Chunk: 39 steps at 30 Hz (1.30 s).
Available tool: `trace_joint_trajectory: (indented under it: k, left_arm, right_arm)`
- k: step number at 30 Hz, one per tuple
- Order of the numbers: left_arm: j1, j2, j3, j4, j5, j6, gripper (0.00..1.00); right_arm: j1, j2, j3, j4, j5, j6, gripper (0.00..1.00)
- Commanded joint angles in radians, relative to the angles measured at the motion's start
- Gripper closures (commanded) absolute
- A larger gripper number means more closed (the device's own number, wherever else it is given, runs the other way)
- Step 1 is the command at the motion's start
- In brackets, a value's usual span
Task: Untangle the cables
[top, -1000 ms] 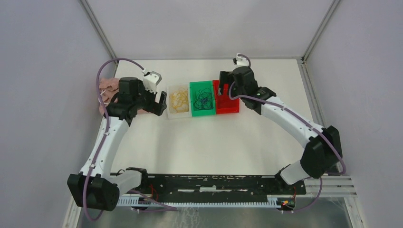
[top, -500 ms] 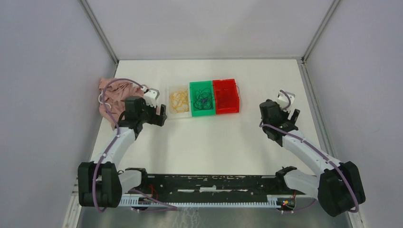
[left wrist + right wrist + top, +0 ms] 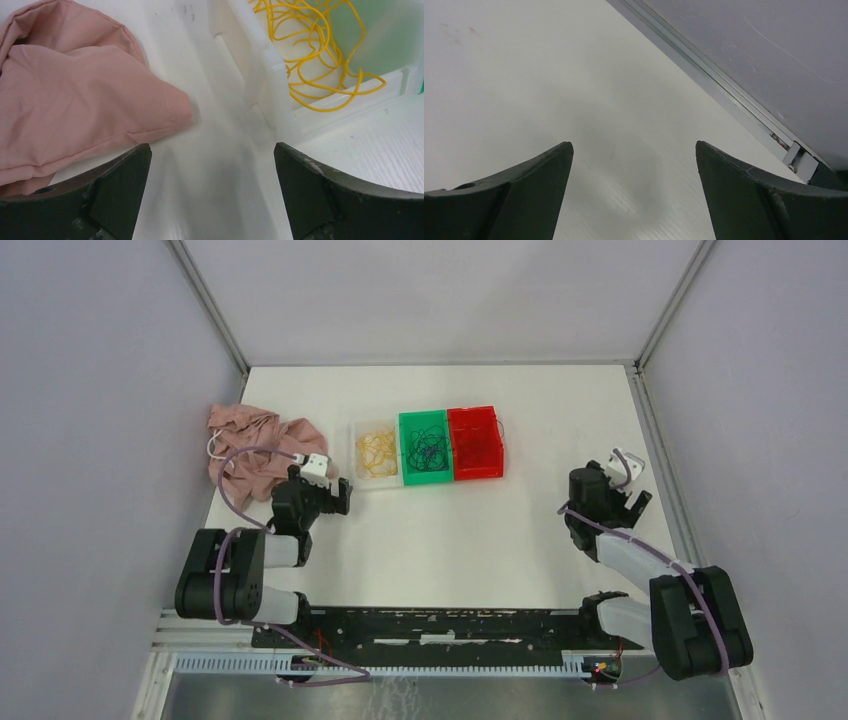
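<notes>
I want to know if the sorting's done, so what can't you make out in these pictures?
- Red bin, top view: contents too small, lost against the red.
- Dark cables in the green bin: too tangled to count.
- Yellow cables, left wrist view: cut off by the top edge.
- Under the pink cloth: hidden.

a flat white tabletop (image 3: 450, 540) is enclosed by plain pale grey walls (image 3: 430, 290), joined by slim aluminium corner rails (image 3: 208, 302).

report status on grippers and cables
Left gripper and right gripper: jaws open, empty. Yellow cables in white bin, dark cables in green bin. Pink cloth apart from white bin.
</notes>
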Motion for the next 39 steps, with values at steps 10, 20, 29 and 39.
trace_joint_trajectory:
  k: [10,20,29,39]
  left_arm:
    - [0.005,0.152,-0.093,0.577,-0.159,-0.109,0.01]
    - [0.005,0.153,-0.006,0.411,-0.173,-0.116,0.01]
    - [0.005,0.156,0.02,0.366,-0.278,-0.155,0.01]
    - [0.005,0.157,0.023,0.363,-0.279,-0.156,0.01]
  right_arm:
    - [-0.192,0.2,-0.045,0.52,-0.324,-0.1,0.01]
    - [-0.05,0.345,0.088,0.493,-0.406,-0.334,0.01]
    - [-0.065,0.357,-0.079,0.825,-0.547,-0.377,0.0]
    - [-0.095,0.356,-0.04,0.72,-0.588,-0.348,0.01]
